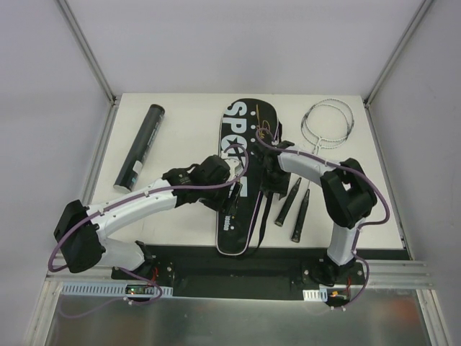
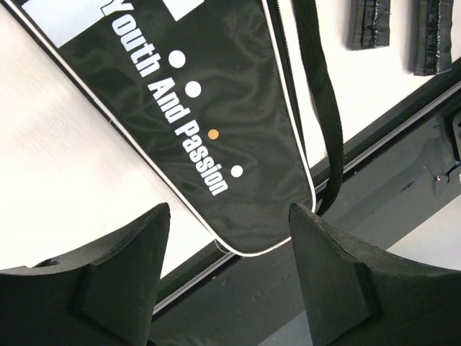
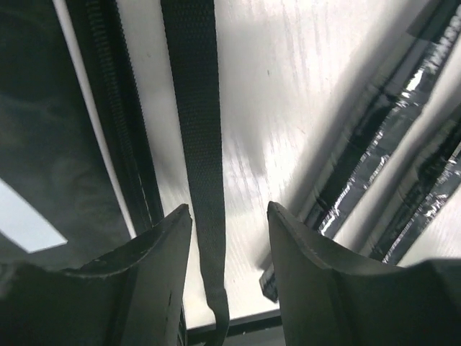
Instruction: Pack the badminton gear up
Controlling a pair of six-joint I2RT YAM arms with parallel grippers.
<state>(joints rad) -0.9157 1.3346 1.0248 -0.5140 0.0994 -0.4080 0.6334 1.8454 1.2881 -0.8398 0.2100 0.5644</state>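
Though obscured from above, left pincer (image 2: 229, 216) and right pincer (image 3: 229, 210) agape, empty up close

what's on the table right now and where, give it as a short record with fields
bag: black, lettered SPORT, lying flat, narrow end toward the arms
tube: black, lying left of the bag
rackets: two, on the table right of the bag, outside it
strap: lying along the bag's right edge
left gripper: open, over the bag
right gripper: open, above the strap
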